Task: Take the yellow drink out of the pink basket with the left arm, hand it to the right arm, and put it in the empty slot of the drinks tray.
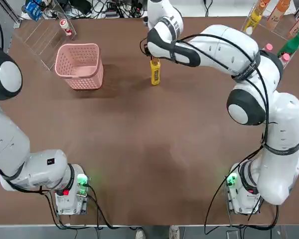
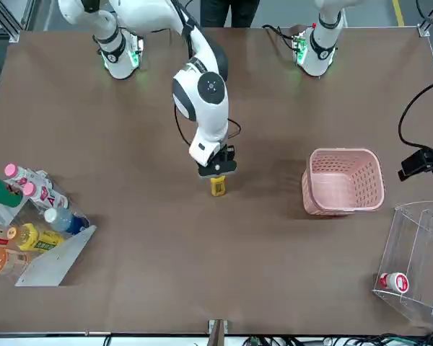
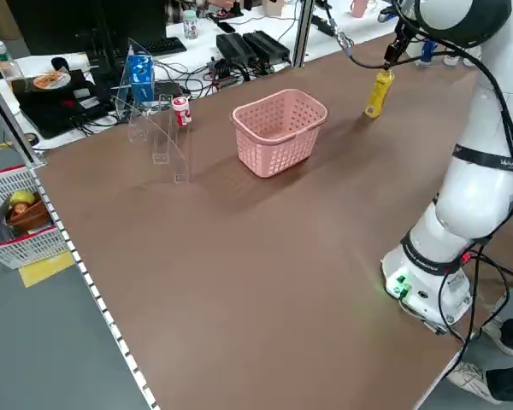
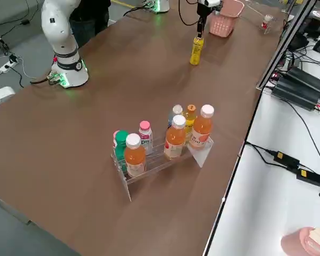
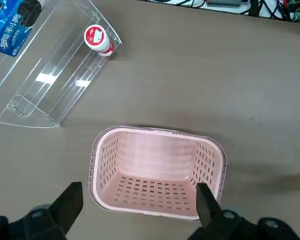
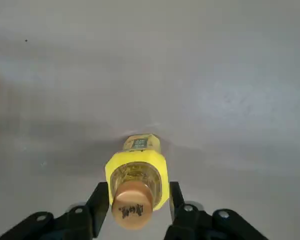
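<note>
The yellow drink (image 1: 155, 71) stands upright on the brown surface (image 1: 154, 149), out in the open and well apart from the pink basket (image 1: 79, 65), which sits to one side with nothing inside it. The right arm (image 1: 224, 50) reaches far across the surface, and the right gripper (image 6: 134, 202) hangs directly over the bottle with one finger on each side of its neck, just below the cap; the fingers sit close against the bottle, but whether they are pressing on it or only flanking it cannot be told. The left arm (image 1: 10, 144) is drawn back at its own side, and the left gripper (image 5: 137, 210) hovers above the basket with its fingers spread wide and nothing between them. The drinks tray (image 4: 154, 157) rests near the far corner on the right arm's side, holding orange, green, pink-capped and blue bottles. Beyond the basket stands a clear acrylic box (image 5: 50, 80) with a small red-and-white can (image 5: 97, 40) in it.
</note>
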Robot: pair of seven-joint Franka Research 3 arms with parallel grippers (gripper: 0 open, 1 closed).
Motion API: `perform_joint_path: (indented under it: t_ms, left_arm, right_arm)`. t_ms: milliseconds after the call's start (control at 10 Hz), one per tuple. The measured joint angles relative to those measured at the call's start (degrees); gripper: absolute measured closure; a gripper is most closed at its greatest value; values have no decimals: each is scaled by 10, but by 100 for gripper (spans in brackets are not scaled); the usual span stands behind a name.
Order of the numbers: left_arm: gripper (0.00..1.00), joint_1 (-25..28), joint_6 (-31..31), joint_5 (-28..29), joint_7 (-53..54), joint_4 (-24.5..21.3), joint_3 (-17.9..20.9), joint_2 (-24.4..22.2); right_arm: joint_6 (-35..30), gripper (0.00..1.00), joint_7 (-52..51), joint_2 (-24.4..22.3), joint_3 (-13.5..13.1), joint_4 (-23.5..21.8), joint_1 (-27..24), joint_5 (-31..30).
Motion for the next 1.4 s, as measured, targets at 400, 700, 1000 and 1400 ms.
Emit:
perform_joint_path:
  t_ms: [400, 700, 1000, 1400]
  left_arm:
    - [0, 0, 0, 0, 18, 0, 1, 0]
    - [0, 0, 0, 0, 37, 0, 2, 0]
    - [0, -20, -8, 0, 37, 0, 25, -10]
    - [0, -46, -47, 0, 37, -2, 51, -25]
  right_arm:
    - [-2, 48, 2, 0, -1, 0, 0, 0]
    - [-3, 52, 2, 1, 1, 0, 0, 0]
    - [-3, 62, 2, 1, 1, 0, 0, 0]
    - [-8, 66, 2, 1, 0, 1, 0, 1]
